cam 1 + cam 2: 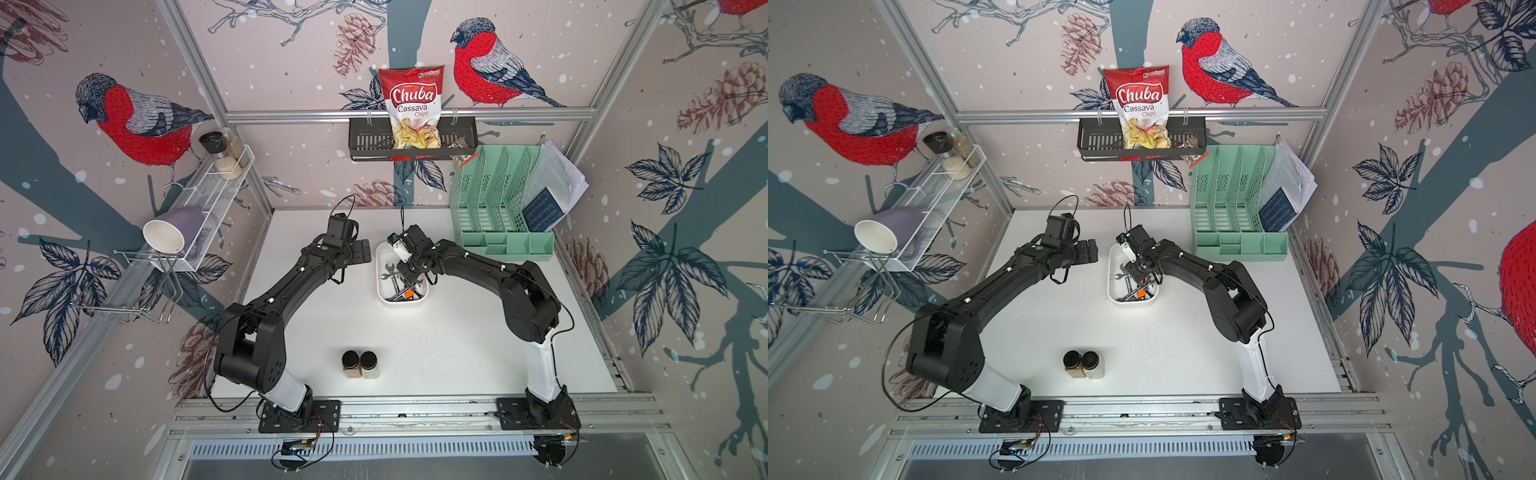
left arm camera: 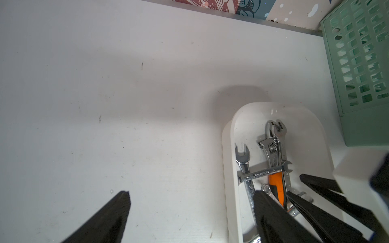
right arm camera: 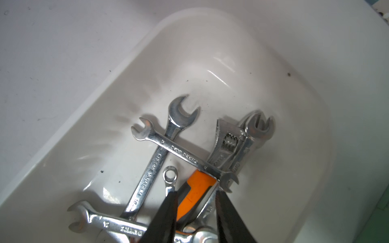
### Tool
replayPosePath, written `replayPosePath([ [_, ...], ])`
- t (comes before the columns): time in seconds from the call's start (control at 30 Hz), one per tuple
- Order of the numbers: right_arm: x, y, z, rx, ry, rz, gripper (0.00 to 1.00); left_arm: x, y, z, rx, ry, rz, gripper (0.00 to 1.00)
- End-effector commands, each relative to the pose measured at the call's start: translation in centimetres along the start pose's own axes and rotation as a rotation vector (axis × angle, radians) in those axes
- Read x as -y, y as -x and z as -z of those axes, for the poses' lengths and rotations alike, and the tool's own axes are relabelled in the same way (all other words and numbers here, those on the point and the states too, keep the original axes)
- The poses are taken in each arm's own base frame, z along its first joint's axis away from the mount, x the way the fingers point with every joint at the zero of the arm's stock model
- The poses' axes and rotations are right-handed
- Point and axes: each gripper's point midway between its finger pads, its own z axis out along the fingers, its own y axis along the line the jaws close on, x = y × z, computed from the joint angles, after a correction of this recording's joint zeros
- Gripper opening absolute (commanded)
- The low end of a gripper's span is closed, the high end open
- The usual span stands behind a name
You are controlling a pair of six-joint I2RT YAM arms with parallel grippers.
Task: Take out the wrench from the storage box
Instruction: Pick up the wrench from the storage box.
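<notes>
Wrenches piled crosswise in storage box, centre of both top views, just below the middle. Right claw dips into box, jaws narrowed astride orange-handled adjustable wrench; can't tell if pinching yet. Likely chosen because the thick handle lies exposed, easy to straddle. Left claw spread wide, empty, hovering just left of box, probably ready to steady it. White tabletop, scuffed; two jars lower centre, mint organiser upper right. Bird-print walls all round.

Left end effector gapes wide; right end effector points down, narrowly parted.
</notes>
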Motion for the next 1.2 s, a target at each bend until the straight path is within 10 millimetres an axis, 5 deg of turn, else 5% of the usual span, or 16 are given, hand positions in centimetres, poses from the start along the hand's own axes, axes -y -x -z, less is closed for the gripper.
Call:
replayPosePath([
  [0.0, -0.3, -1.0, -0.7, -0.079, 0.013, 0.012, 0.3, 0.2, -0.2, 0.2, -0.008, -0.011, 0.0, 0.95],
  [0.73, -1.9, -2.0, -1.7, -0.106, 0.047, 0.047, 0.34, 0.1, -0.3, 0.2, -0.011, -0.008, -0.001, 0.95],
  [1.0, -0.2, 0.6, 2.4, -0.031, -0.179, -0.257, 0.36, 0.3, -0.4, 0.0, -0.025, -0.015, 0.005, 0.95],
  [1.17, -0.7, 0.4, 3.3, -0.024, -0.176, -0.511, 0.37, 0.0, -0.8, 0.0, -0.054, 0.008, 0.007, 0.93],
])
